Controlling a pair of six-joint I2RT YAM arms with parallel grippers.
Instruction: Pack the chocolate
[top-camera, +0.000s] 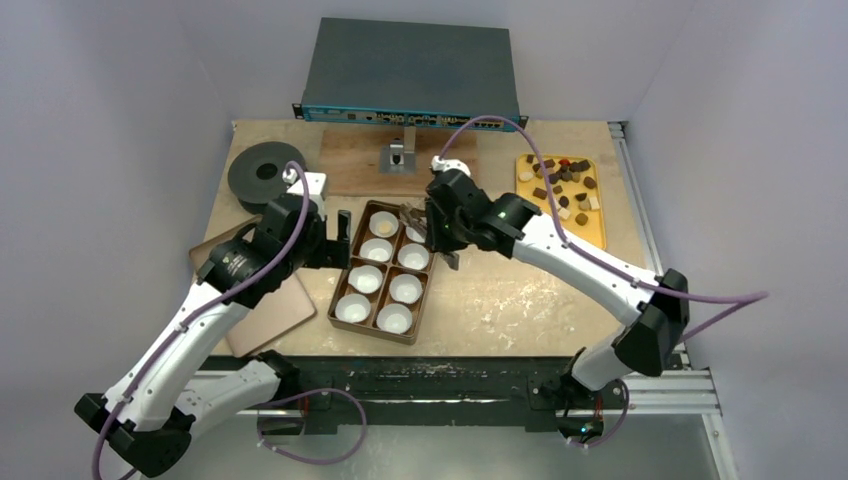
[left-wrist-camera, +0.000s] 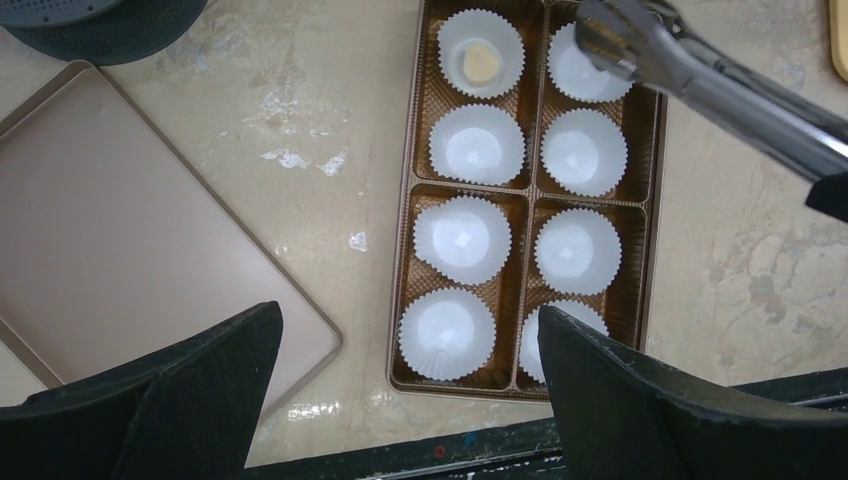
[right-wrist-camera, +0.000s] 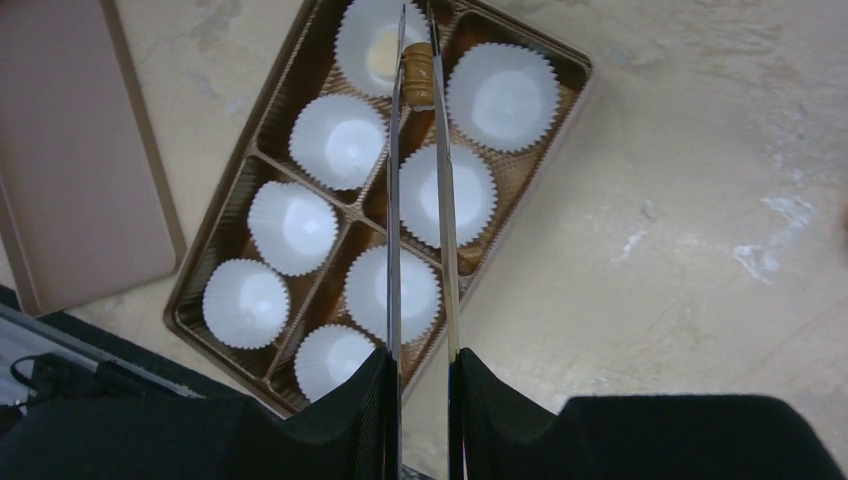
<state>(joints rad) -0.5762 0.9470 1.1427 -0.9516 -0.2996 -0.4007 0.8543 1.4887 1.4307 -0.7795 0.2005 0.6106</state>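
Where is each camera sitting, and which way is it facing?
Top: above and behind, facing down at the table; left arm and right arm show whole.
Left wrist: on the left arm, facing down at the box; the left claw, open, frames the bottom.
Right wrist: on the right arm, facing down along the tongs pinching a chocolate; the right claw grips them.
Shared: both wrist views show the box and tongs.
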